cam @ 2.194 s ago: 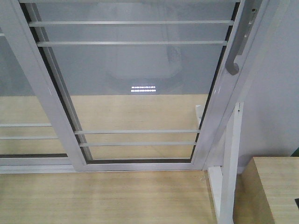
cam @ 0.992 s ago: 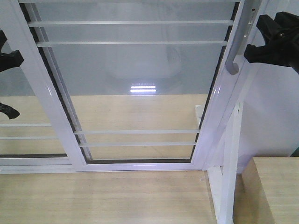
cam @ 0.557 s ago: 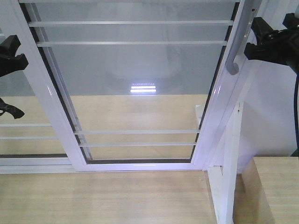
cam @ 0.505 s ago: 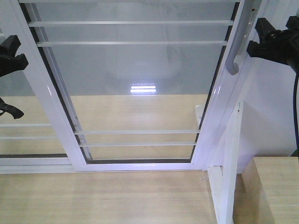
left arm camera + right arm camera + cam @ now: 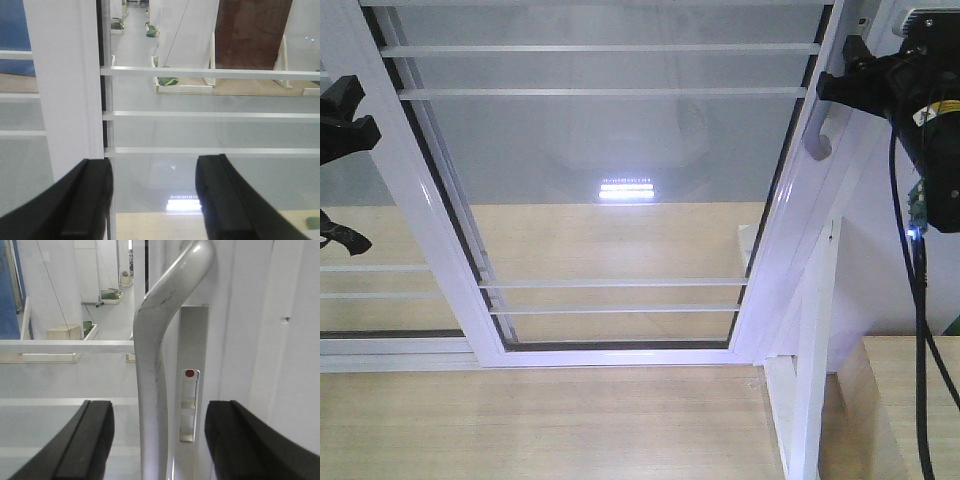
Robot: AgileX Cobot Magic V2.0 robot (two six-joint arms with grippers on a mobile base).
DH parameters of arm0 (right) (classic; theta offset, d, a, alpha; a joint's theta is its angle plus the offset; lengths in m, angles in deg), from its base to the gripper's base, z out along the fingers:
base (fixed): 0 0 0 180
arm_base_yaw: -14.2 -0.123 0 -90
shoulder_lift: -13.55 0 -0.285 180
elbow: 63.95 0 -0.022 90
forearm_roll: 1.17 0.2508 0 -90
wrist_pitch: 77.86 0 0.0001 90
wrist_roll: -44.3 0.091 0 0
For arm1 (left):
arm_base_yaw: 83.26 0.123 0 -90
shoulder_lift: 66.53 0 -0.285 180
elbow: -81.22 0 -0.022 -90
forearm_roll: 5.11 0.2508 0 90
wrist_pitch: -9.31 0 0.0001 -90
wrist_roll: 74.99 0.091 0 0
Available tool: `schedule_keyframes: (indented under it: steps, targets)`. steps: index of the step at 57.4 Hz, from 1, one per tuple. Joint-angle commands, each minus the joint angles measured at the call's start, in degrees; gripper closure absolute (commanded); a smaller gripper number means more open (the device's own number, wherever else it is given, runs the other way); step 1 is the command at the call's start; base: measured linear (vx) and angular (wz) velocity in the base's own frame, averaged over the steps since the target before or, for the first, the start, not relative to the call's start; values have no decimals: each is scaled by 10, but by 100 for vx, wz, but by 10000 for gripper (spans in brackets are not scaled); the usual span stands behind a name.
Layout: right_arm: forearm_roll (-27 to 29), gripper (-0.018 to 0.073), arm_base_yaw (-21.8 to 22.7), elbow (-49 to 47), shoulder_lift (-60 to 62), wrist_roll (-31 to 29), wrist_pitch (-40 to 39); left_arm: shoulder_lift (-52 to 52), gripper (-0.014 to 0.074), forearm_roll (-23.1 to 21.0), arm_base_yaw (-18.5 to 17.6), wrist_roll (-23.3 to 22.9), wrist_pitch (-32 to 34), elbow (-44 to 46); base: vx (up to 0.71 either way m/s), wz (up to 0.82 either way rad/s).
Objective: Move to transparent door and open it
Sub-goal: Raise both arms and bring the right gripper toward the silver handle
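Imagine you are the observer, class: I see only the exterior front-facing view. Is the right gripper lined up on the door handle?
Observer: Yes. In the right wrist view the grey handle stands between the open fingers of the right gripper, touching neither.
Operator: Anything beside the handle?
Observer: A narrow slot in the plate behind it shows a red dot.
Operator: And the left gripper?
Observer: The left gripper is open and empty, facing a white frame upright and glass rails.

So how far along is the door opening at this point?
Done: the robot is up at the transparent door. In hand: the right gripper is open on either side of the handle, not clamped. Left: close on it and slide the door, which looks shut.
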Motion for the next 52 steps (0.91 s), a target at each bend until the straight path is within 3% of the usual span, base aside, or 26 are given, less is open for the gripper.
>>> schedule_keyframes:
  steps: [1,34,44,52]
  targets:
    - [-7,90,4,-50,-10,-5,-56,-10,101,-2,-1,-6,43,19,0,0]
    - [-8,116,24,-172,-134,-6,-55,-10,101,-2,-1,-6,17,19,0,0]
    - [-8,209,24,-172,-142,-8,-56,-10,101,-2,-1,-6,14,19,0,0]
    - [-9,342,24,-172,-145,-8,-56,-10,101,-2,-1,-6,8,19,0,0]
